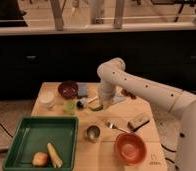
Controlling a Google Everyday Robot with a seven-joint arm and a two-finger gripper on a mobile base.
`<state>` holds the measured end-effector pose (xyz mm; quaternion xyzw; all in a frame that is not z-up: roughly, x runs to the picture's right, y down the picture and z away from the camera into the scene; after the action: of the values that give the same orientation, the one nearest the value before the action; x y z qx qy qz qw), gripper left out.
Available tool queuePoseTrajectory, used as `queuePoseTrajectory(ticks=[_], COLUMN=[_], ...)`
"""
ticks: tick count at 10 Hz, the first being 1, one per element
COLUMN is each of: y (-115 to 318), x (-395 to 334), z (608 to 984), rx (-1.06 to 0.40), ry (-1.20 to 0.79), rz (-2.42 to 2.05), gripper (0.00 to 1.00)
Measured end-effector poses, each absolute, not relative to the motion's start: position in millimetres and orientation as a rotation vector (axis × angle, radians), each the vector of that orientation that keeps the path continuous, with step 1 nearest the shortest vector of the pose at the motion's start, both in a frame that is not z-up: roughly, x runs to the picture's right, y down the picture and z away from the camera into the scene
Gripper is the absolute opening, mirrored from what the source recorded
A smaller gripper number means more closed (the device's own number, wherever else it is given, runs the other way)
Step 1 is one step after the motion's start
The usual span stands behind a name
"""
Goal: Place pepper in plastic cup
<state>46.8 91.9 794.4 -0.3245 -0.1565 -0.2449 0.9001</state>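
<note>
The pepper (96,107) is a small dark green piece seen against the wooden table (141,105), right at the lower end of my gripper (101,103). I cannot tell whether the gripper holds it or only touches it. The gripper hangs down from the white arm (141,87), which reaches in from the right. The plastic cup (70,106) is small, pale green and translucent. It stands upright on the table to the left of the gripper, a short gap away.
A maroon bowl (68,89) and a blue cloth (83,90) lie behind the cup, with a white cup (47,98) to its left. A steel cup (93,132), a fork (113,126), a brown block (139,121) and an orange bowl (129,147) are in front. The green tray (21,145) holds a yellow piece (53,154).
</note>
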Motion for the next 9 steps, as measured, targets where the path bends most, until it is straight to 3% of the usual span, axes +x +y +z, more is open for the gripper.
queuePoseTrajectory(ticks=[9], y=[83], x=[-32], z=[795], rx=[-0.686], ry=[-0.404], rz=[-0.697], gripper=[0.05])
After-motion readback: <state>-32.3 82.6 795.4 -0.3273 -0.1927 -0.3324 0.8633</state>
